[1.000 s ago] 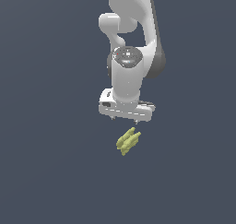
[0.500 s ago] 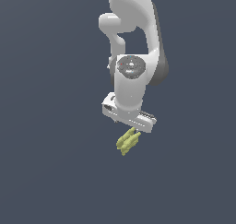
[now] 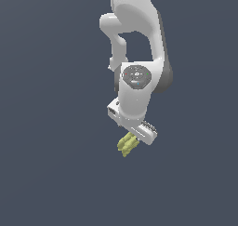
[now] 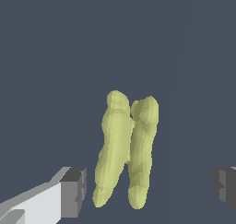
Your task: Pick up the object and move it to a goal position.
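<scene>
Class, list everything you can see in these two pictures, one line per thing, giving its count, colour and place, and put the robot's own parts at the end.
object: one, matte yellow-green, lumpy like a bunch of stubby lobes; in the exterior view it shows just below the gripper, and in the wrist view it lies between the two fingers with a gap on each side.
ground: one, plain dark grey-blue surface filling the background of both views.
arm: one, white with dark grey joints, reaching down from the top of the exterior view.
gripper: one, white body, tilted in the exterior view, right above the object.
fingers: two, dark grey pads, spread wide apart, neither touching the object.
</scene>
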